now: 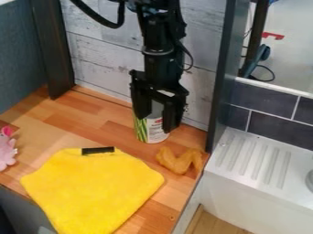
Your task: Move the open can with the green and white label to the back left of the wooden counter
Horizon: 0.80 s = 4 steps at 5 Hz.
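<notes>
The gripper (pixel 156 121) hangs downward at the upright can (pixel 153 131), positioned about its upper part; whether it is clamped on the can or merely set about it cannot be told. The can, light-coloured with green stripes, stands on the wooden counter (pixel 105 125), directly below the gripper. An orange-brown, curved item (pixel 179 160) lies near the can, below and to the right of the gripper in the view. A yellow cloth (pixel 92 187) lies spread out below and to the left of the gripper, with a black strip (pixel 98 150) at its upper edge. A pink plush toy (pixel 5 148) is well apart from the gripper, at the view's left edge.
</notes>
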Tool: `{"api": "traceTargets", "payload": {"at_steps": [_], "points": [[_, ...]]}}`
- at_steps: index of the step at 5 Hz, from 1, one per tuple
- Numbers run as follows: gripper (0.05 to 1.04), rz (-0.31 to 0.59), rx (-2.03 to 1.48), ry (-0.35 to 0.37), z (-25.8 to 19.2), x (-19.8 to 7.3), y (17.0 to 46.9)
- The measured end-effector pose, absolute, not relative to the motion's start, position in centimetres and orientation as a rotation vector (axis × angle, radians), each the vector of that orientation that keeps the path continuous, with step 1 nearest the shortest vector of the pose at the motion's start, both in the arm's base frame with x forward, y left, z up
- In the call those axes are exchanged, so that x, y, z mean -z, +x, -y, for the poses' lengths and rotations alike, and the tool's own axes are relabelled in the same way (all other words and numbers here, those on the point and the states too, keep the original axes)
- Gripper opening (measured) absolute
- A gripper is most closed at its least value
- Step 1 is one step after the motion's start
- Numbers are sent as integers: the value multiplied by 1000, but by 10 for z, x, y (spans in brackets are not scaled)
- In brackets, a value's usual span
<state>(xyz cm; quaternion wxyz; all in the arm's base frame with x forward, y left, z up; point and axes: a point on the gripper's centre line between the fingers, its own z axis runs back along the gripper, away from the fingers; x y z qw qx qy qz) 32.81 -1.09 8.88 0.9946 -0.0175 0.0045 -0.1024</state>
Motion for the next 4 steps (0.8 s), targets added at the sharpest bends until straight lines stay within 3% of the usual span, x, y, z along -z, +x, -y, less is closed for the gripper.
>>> {"api": "traceTargets", "payload": {"at_steps": [1, 4], "points": [[1001, 7, 198, -39, 12, -84, 344], [1001, -38, 137, 55, -15, -63, 357]]}}
